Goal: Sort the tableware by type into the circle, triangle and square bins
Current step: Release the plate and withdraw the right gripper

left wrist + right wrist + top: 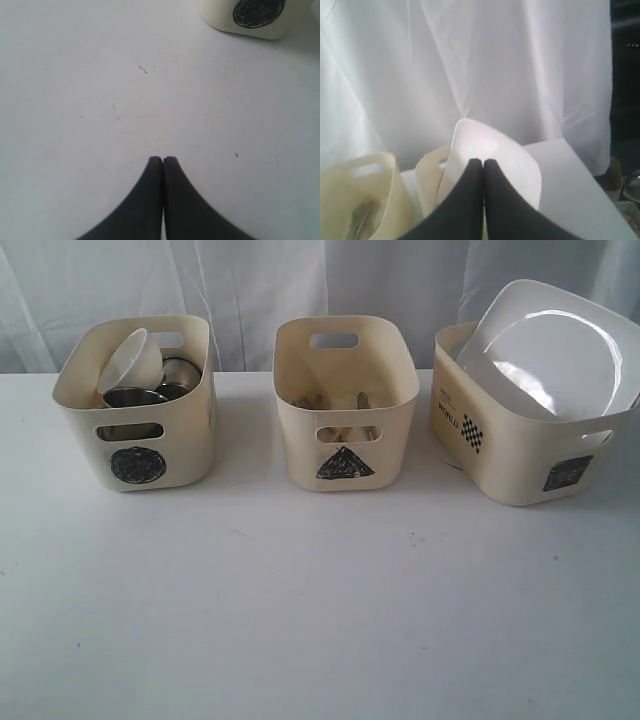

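Three cream bins stand in a row at the back of the table. The circle bin (136, 405) on the left holds a small white bowl (132, 360) and steel cups (178, 375). The triangle bin (345, 405) in the middle holds cutlery (345, 402), mostly hidden. The square bin (525, 435) on the right holds the large white plate (555, 350), tilted and sticking out above the rim. Neither arm shows in the exterior view. My left gripper (163, 159) is shut and empty over bare table near the circle bin (250, 17). My right gripper (483, 161) is shut and empty, with the plate (520, 165) beyond it.
A white curtain (320, 290) hangs behind the bins. The white table (320, 610) stretches in front of them. In the right wrist view the table's far corner (570, 165) and some clutter (630, 185) beyond it show.
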### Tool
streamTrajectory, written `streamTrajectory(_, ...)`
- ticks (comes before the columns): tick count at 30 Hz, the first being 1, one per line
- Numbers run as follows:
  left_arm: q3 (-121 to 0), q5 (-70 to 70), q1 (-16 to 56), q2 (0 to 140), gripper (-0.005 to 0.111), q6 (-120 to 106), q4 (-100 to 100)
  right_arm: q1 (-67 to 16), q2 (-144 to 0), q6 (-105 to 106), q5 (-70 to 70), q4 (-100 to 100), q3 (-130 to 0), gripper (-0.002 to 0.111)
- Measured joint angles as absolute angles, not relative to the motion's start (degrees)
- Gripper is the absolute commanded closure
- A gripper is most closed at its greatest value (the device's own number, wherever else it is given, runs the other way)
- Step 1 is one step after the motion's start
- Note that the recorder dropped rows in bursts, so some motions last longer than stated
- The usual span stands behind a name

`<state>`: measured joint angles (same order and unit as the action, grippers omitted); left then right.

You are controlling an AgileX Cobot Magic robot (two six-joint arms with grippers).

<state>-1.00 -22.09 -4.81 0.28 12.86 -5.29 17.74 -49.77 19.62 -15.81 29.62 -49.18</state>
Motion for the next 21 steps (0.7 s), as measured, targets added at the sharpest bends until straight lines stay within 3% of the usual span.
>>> streamTrajectory(8,-1.0,-22.1,-4.8,0.3,0.107,12.9,-5.3,17.1,-28.0,18.0,-29.9,29.9,-41.7,0.108)
streamTrajectory(14,-1.0,-22.1,-4.8,0.3,0.107,12.9,-5.3,16.6,-21.8,16.1,-45.5,41.3,-38.0,0.108)
streamTrajectory(18,-1.0,-22.1,-4.8,0.3,0.107,12.9,-5.3,9.9,-20.5,4.0,-42.7,34.1,-34.8,0.108)
streamTrajectory(21,-1.0,-22.1,-4.8,0.3,0.107,12.9,-5.3,7.4,-20.4,8.9,-36.5,26.6,-34.7,0.108)
